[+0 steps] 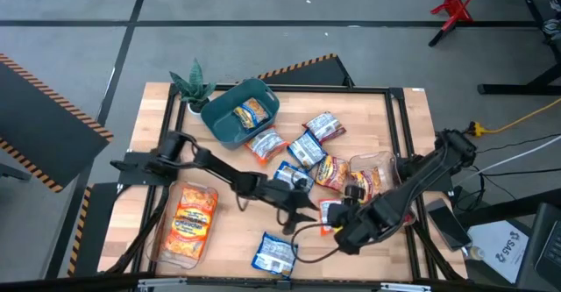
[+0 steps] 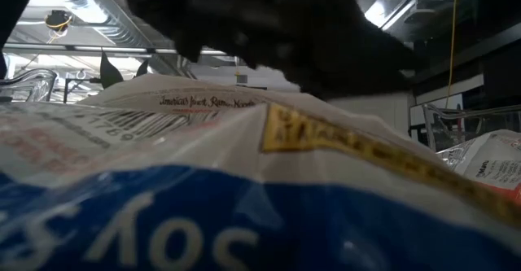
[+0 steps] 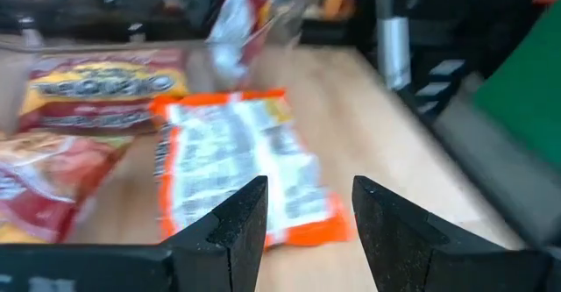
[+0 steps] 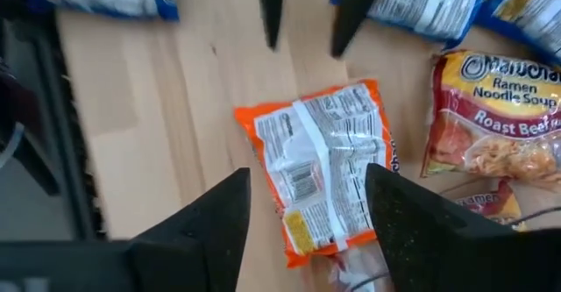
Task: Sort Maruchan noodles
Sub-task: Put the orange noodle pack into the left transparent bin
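Note:
An orange Maruchan noodles packet point(image 4: 323, 171) lies printed back up on the wood point(image 1: 330, 211), right of the table's middle. My right gripper point(image 4: 307, 180) hangs open above it, pointing down, one finger on either side, apart from it. My left gripper point(image 3: 308, 194) comes in low and nearly level from the table's left point(image 1: 301, 210). It is open, its tips just short of the packet's edge point(image 3: 263, 213). Several more packets, blue-white point(image 1: 305, 149) and red point(image 1: 331, 171), lie flat in the middle.
A teal bin point(image 1: 230, 127) at the far left holds a blue packet. The clear tray point(image 1: 187, 224) at near left holds orange packets, and the clear tray point(image 1: 375, 165) at right holds red ones. A blue-white packet point(image 1: 274, 254) lies by the near edge. A plant point(image 1: 193, 86) stands at the far left corner.

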`<state>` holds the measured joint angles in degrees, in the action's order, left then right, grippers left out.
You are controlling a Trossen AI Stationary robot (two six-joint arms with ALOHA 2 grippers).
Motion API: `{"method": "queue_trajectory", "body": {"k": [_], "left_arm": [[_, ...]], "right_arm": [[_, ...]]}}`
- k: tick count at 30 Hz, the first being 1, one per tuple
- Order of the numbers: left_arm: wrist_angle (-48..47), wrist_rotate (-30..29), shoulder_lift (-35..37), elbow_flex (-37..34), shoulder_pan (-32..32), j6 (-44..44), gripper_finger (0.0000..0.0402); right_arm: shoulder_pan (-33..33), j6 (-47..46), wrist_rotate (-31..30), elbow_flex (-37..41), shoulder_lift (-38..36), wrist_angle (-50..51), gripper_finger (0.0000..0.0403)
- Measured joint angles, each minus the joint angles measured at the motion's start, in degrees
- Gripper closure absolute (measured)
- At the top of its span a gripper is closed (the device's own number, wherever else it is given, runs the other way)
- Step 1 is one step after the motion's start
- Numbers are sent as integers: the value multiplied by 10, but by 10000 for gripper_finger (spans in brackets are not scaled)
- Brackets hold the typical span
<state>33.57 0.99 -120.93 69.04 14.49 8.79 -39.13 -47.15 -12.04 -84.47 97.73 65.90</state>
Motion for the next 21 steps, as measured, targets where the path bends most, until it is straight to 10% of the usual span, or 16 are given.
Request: {"method": "queue_trajectory", "body": {"k": [21], "left_arm": [[-140, 16, -96, 101, -34, -17, 239]], "right_arm": [[-7, 121, -15, 2, 128, -3, 196]]}}
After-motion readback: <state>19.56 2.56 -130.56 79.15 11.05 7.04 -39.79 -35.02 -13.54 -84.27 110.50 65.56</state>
